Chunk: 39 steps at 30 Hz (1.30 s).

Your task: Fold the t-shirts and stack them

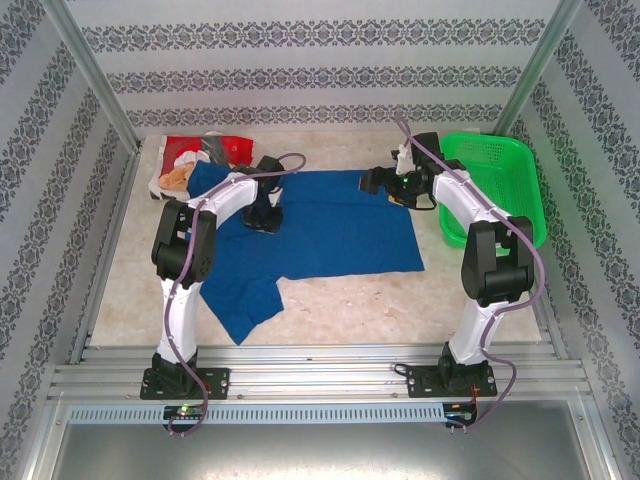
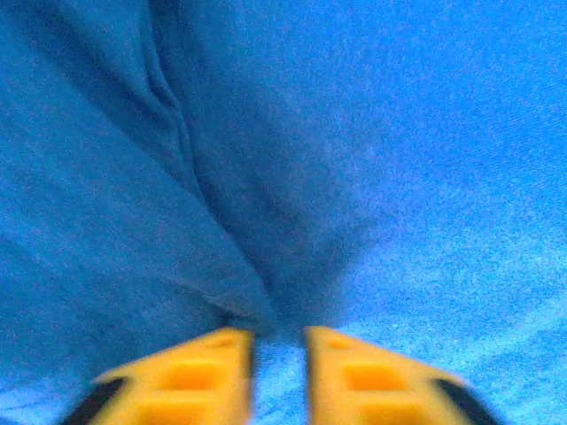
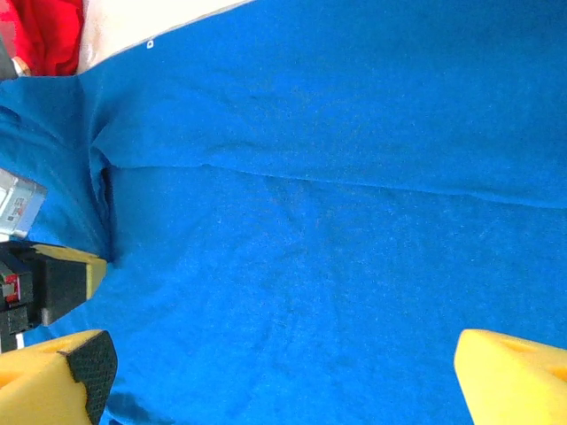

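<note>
The royal-blue cloth t-shirt [image 1: 340, 230] lies spread flat at the centre of the pale table [image 1: 400, 300]. The red cloth t-shirt [image 1: 195, 150] lies bunched at 10 o'clock. The left gripper [image 2: 279, 363] rests on the blue shirt at 9 o'clock. Its fingers [image 2: 195, 372] stand narrowly apart with a cloth pucker running into the gap; grip cannot be told. The right gripper [image 3: 283, 381] hovers over the shirt's 1 o'clock edge, fingers [image 3: 509, 376] spread wide. The green mesh plastic basket [image 1: 480, 137] sits at 2 o'clock.

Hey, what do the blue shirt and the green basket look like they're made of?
Blue shirt: soft knit cloth, probably cotton jersey, with a matte finish. It drapes, creases and puckers, and shows a fine fuzzy weave up close.
Green basket: likely moulded plastic, slightly shiny, with stiff mesh walls.
</note>
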{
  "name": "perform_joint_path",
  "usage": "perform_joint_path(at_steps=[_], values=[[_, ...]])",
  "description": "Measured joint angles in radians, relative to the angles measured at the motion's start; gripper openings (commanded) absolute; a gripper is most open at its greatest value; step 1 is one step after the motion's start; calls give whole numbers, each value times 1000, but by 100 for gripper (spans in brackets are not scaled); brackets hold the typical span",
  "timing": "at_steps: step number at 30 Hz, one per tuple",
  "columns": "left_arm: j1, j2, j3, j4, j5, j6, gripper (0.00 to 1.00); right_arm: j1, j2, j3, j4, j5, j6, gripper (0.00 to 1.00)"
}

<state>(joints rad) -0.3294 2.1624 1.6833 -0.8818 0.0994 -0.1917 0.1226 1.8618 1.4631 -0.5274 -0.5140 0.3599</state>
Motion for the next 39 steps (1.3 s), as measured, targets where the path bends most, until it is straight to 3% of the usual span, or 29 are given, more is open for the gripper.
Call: perform_joint_path(at_steps=[2,5,8,11,15,19,22,27,31,39], values=[[-3,-6,-6,-2,2,-10,56,0,0,0,-5,3,0,98],[-6,-36,-6,-14,-4,-27,65,3,0,0,-35,16,0,98],[-4,-130,-18,-39,-3,-82,70,9,-7,-28,-77,44,8,98],[9,-327,-121,-39,34,-180,71,23,-38,-102,-152,87,36,98],[52,-623,-350,-64,117,-340,68,71,-111,-230,-258,145,91,98],[55,-790,-612,-127,193,-475,63,100,-153,-304,-336,179,134,98],[40,-857,-749,-216,223,-538,58,96,-155,-311,-371,202,144,98],[6,-970,-819,-321,256,-603,48,95,-154,-311,-391,216,143,98],[-31,-1026,-897,-328,289,-647,40,89,-146,-301,-398,216,142,98],[-126,-999,-1011,-262,300,-718,38,67,-137,-293,-397,215,129,98]])
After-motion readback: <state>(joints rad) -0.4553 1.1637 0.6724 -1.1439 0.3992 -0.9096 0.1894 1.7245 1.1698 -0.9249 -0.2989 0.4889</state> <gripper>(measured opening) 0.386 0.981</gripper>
